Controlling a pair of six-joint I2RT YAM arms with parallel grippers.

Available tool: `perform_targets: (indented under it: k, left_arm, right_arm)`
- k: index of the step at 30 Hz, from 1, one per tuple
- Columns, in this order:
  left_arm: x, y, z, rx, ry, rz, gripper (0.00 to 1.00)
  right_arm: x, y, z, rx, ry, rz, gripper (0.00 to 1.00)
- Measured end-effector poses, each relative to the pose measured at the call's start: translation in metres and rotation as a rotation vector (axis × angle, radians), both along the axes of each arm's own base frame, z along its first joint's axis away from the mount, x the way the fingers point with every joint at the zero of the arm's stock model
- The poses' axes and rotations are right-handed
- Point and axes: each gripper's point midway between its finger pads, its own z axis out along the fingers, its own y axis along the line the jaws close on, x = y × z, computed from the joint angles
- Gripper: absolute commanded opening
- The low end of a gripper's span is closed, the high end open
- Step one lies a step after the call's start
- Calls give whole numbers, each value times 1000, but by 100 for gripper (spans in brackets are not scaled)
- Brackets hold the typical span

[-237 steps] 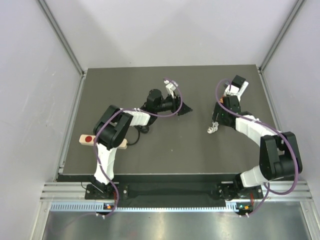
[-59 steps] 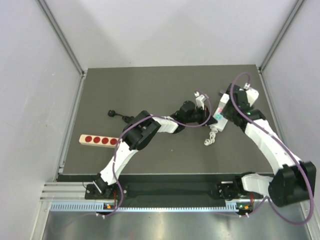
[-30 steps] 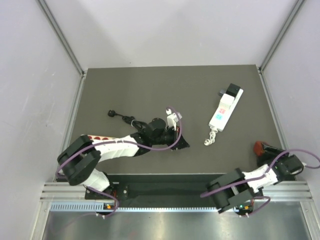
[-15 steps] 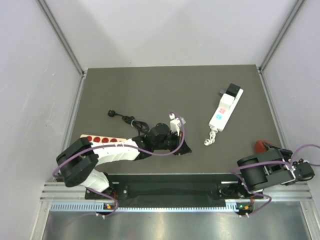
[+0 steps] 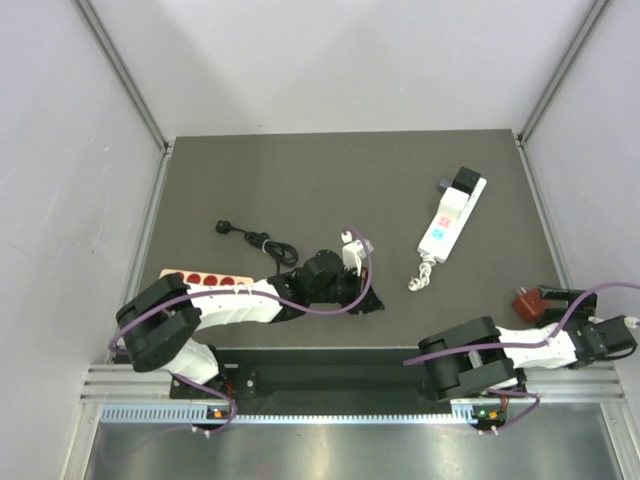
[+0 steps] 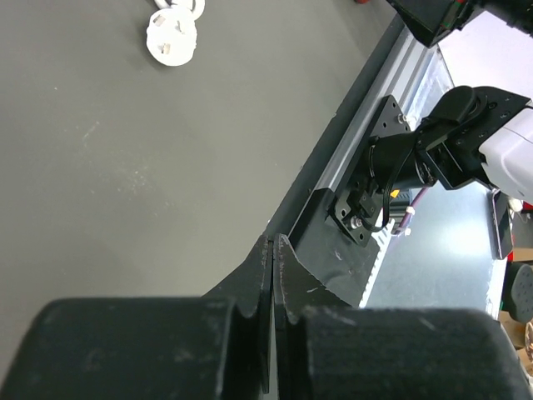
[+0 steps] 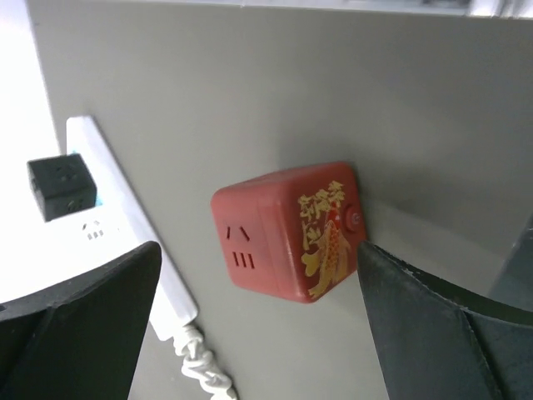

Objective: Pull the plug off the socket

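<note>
From above, the socket (image 5: 447,213) lies on the tabletop (image 5: 300,180) at the far right. The red plug (image 5: 524,303) lies well apart from it, near the right edge.

Left wrist: the left pincer (image 6: 273,242) is pressed together.

Right wrist: the right pincer (image 7: 258,247) is spread wide, and the red plug lies on the tabletop in front of its gap.

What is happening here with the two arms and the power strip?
The right end effector stands open on either side of a red cube-shaped plug with gold print, which lies on the dark table, apart from the long white power strip. A small black cube plug sits on that strip's far end. The left end effector is shut and empty, near the table's front edge.
</note>
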Motion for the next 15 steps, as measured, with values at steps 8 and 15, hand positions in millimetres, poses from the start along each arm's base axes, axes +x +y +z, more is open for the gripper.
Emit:
perform_targets:
  k: [8, 15]
  left_arm:
    - [-2, 2, 2, -2, -3, 0, 0]
    - [-2, 2, 2, -2, -3, 0, 0]
  right_arm:
    - [-10, -2, -2, -34, 66, -36, 100]
    - [10, 5, 26, -214, 108, 69, 100]
